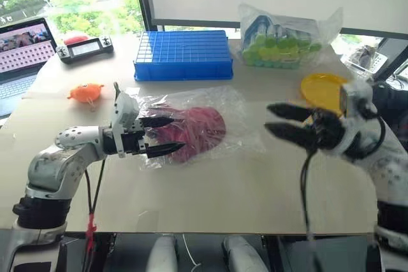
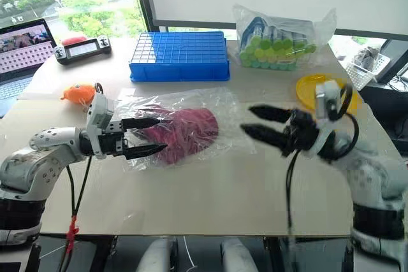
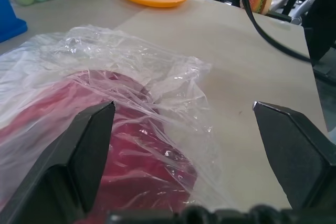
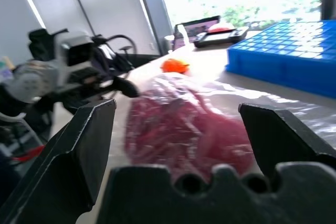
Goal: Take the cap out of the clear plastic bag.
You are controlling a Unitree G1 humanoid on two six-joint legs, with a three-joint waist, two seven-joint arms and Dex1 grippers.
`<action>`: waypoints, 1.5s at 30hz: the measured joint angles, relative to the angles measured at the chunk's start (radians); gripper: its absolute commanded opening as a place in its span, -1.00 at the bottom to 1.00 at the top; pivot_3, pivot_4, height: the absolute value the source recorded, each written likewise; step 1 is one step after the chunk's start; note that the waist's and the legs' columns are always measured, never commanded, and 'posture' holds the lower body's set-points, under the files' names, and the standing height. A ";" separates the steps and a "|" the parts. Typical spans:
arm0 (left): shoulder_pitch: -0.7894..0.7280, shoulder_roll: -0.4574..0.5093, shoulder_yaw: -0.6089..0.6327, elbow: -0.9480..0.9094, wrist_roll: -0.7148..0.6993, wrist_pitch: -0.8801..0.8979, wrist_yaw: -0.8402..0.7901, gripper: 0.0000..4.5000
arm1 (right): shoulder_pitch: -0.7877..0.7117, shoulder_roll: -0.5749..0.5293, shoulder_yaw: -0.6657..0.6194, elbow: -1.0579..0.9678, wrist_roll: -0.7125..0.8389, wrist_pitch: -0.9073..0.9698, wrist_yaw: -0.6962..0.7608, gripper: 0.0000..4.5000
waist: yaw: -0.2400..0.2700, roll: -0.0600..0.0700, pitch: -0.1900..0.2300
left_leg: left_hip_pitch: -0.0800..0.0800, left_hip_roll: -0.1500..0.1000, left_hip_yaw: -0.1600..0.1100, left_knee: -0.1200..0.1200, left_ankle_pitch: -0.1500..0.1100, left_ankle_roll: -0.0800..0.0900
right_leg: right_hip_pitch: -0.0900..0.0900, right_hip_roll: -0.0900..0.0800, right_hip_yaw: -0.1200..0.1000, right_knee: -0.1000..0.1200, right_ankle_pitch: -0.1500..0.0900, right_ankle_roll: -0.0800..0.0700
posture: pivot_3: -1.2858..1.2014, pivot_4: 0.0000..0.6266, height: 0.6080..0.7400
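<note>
A dark red cap (image 1: 194, 130) lies inside the clear plastic bag (image 1: 191, 103), flat on the table's middle. My left gripper (image 1: 167, 135) stands open at the bag's left end, its fingertips over the crinkled plastic and the cap, nothing clamped between them. In the left wrist view the cap (image 3: 131, 161) shows red through the bag (image 3: 136, 61) between the spread fingers. My right gripper (image 1: 284, 122) hovers open to the right of the bag, pointing toward it, apart from it. The right wrist view shows the cap (image 4: 184, 129) ahead.
A blue tray (image 1: 183, 54) stands behind the bag. A puffed bag of green and blue items (image 1: 280, 39) sits at the back right, with an orange plate (image 1: 323, 89) near it. An orange toy (image 1: 85, 92), a handheld console (image 1: 85, 47) and a laptop (image 1: 22, 49) are at the left.
</note>
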 measured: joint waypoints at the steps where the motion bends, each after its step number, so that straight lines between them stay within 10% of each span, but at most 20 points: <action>1: 0.000 -0.002 -0.001 -0.001 -0.001 0.000 0.002 1.00 | 0.047 0.000 0.003 -0.077 0.035 0.028 -0.048 0.99 | 0.000 0.000 0.000 | 0.000 0.000 0.000 0.002 0.000 0.000 | 0.001 0.000 0.000 0.000 0.000 0.001 | 0.03 -0.52 0.59; 13: -0.008 -0.031 -0.080 -0.006 0.038 -0.014 -0.010 1.00 | 0.147 -0.044 0.052 -0.279 -0.077 0.052 -0.409 0.99 | -0.001 -0.002 -0.001 | -0.002 -0.001 -0.003 0.004 0.001 0.000 | 0.000 0.000 0.000 0.000 0.000 0.002 | 0.03 -0.52 0.59; 45: -0.284 -0.030 -0.102 0.457 0.269 -0.165 -0.136 1.00 | 0.184 -0.115 0.126 -0.334 -0.280 -0.010 -0.418 0.99 | 0.002 -0.002 0.000 | -0.005 -0.002 -0.009 0.004 0.001 0.000 | 0.000 0.000 -0.008 -0.001 0.000 -0.001 | 0.03 -0.52 0.59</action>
